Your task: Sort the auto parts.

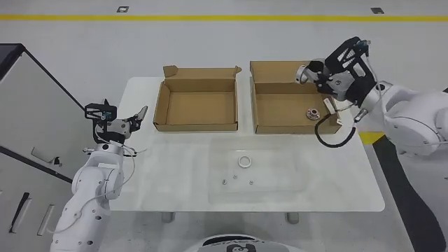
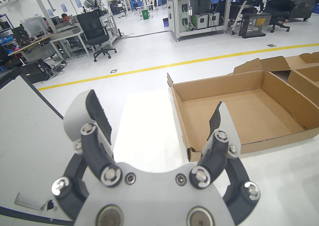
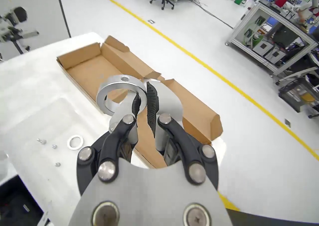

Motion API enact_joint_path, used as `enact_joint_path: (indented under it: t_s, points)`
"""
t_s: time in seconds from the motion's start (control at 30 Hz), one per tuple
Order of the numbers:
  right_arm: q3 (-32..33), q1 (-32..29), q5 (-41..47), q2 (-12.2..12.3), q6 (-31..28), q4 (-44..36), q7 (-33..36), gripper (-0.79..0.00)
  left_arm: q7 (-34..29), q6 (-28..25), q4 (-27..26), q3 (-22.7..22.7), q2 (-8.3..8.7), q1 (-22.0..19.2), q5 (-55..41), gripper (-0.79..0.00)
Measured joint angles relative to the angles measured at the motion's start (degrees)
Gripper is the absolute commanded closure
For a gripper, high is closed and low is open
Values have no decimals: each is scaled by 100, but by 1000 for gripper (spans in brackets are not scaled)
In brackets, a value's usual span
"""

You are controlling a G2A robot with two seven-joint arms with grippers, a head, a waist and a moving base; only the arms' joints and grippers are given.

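My right gripper (image 3: 142,102) is shut on the rim of a silver metal ring collar (image 3: 117,87) with a threaded hole. In the top view this ring collar (image 1: 302,75) hangs above the back wall of the right cardboard box (image 1: 276,105). A dark round part (image 1: 312,114) lies inside that box. The left cardboard box (image 1: 196,105) has nothing in it. My left gripper (image 2: 154,102) stands open with nothing between its fingers, above the table's left edge beside the left box (image 2: 249,112); in the top view the left gripper (image 1: 134,119) is there too.
A white flat ring (image 1: 244,161) and three small screws (image 1: 234,178) lie on a clear tray (image 1: 280,182) at the table's front middle. The same white ring (image 3: 75,142) and screws (image 3: 41,141) sit in front of the boxes. A light grey panel (image 1: 42,98) leans left of the table.
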Motion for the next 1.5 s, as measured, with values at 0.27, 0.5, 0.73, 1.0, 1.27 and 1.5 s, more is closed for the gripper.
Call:
enact_joint_path:
  t_s: [0.27, 0.5, 0.73, 1.0, 1.27, 1.5]
  points:
    - [-585, 608, -228, -62, -100, 322, 294, 0, 0, 0, 0, 0, 0, 0, 0, -785]
    - [-582, 601, -231, -61, -98, 318, 293, 0, 0, 0, 0, 0, 0, 0, 0, -785]
    - [-1192, 1024, -1055, -135, 430, 634, 1320, 0, 0, 0, 0, 0, 0, 0, 0, -785]
    - [-2561, 2628, -1478, -500, 912, 2199, 2393, 0, 0, 0, 0, 0, 0, 0, 0, -785]
    - [-3556, 3620, -1394, -945, 1196, 3847, 2486, 0, 0, 0, 0, 0, 0, 0, 0, -785]
    - [-4064, 3976, -842, -1295, 1160, 4991, 2312, 0, 0, 0, 0, 0, 0, 0, 0, -785]
